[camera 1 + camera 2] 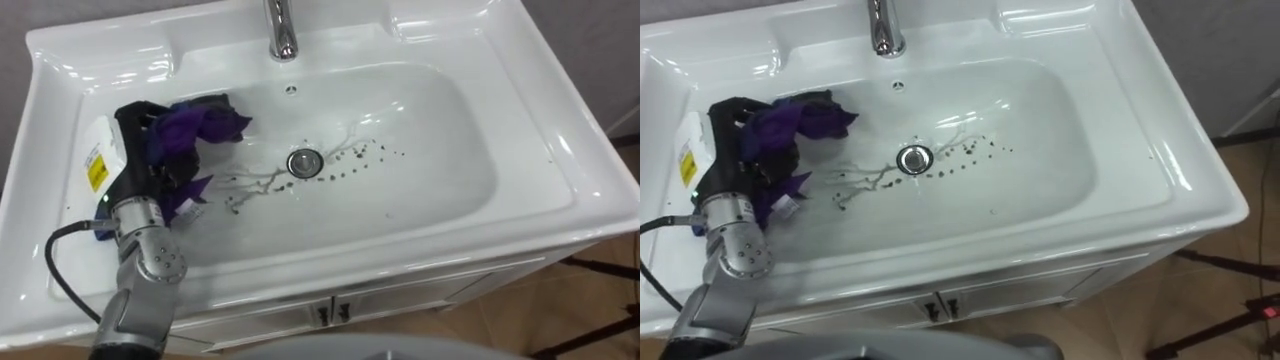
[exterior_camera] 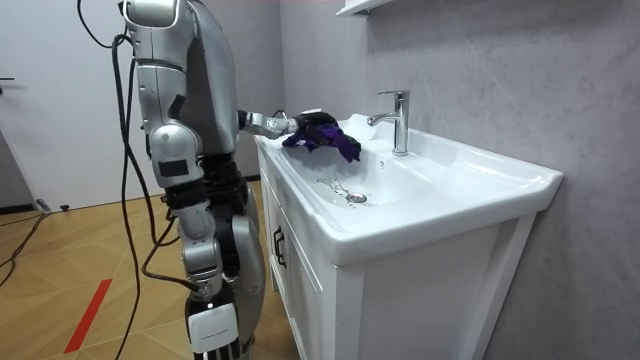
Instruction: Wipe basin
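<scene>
The left hand (image 1: 133, 150) has its fingers curled round the purple cloth (image 1: 205, 122) at the left inner side of the white basin (image 1: 440, 200). Dark specks (image 1: 362, 152) lie around the drain (image 1: 305, 162), before the faucet (image 1: 282, 30).

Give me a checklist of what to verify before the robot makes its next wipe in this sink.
1. Grip: ok. The left robot hand is curled round the cloth.
2. Cloth touching the basin: cannot tell. It sits at the left wall.
3. Dirt gone: not ok. Dark specks lie round the drain.
4. Path from cloth to specks: ok, nothing lies between.
5. Tap: ok. It stands at the back, apart from the hand, with no water running.
</scene>
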